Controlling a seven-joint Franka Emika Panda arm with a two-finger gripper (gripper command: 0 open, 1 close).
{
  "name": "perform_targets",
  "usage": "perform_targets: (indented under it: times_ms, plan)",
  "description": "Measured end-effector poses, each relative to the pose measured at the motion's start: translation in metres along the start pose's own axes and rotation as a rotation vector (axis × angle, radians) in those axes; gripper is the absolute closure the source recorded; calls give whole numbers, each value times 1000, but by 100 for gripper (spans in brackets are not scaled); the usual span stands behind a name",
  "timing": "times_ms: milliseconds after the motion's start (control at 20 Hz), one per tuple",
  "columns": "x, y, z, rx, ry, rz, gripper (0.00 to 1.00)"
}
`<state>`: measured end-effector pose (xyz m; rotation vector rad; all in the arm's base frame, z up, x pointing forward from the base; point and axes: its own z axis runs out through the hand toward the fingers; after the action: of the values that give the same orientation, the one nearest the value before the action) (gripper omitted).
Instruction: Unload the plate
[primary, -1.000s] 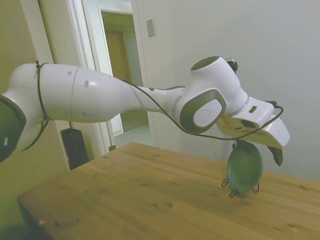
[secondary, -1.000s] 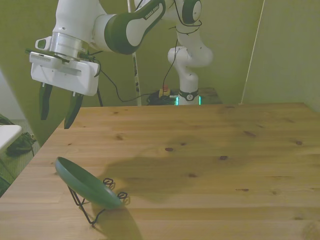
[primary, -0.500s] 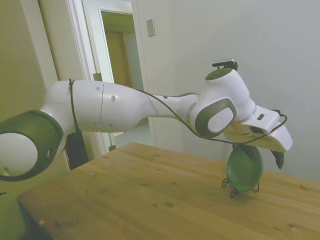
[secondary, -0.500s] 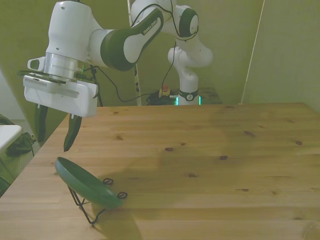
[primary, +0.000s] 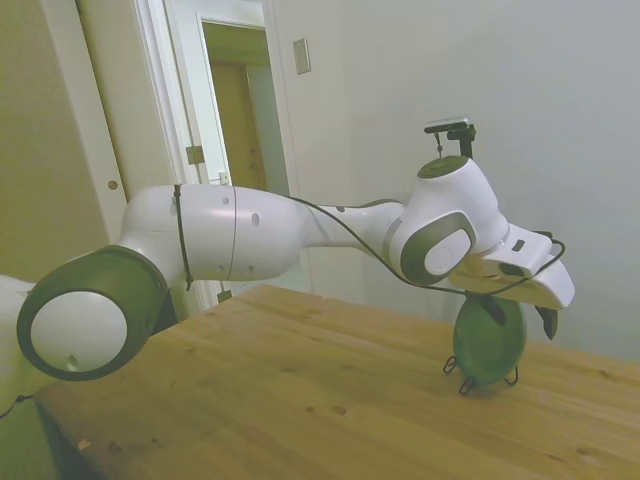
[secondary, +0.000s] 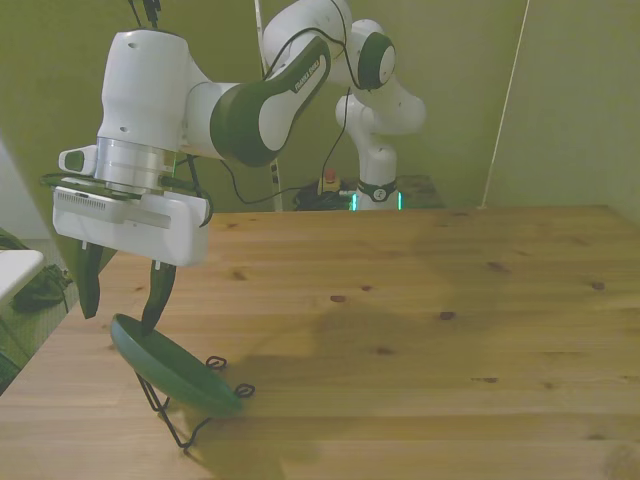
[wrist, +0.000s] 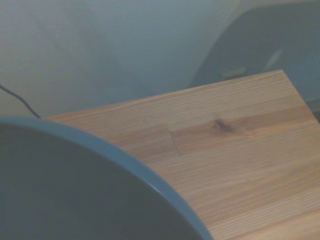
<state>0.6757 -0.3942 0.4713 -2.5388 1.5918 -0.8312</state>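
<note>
The gripper (secondary: 122, 307) is held spread, its two dark fingers (secondary: 158, 297) pointing down so that the upper rim of the plate (secondary: 175, 368) can be taken between them; one finger is seen at the rim, the other just beyond it, and nothing is pinched yet. Directly beneath the gripper the plate is propped at a tilt in the thin wire stand (secondary: 178, 422), which leaves its top edge exposed for exactly such a grasp from above. In the side view the plate (primary: 488, 341) is seen as an upright oval below the wrist. The stand is set on the wooden table (secondary: 420, 320), near its corner. The plate is judged not yet lifted.
</note>
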Motion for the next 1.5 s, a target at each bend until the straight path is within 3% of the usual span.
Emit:
perform_targets:
  times_ms: [1100, 1500]
  plan:
    - [10, 19, 8, 30, 10, -144, 100]
    - [8, 23, 15, 34, 3, -157, 100]
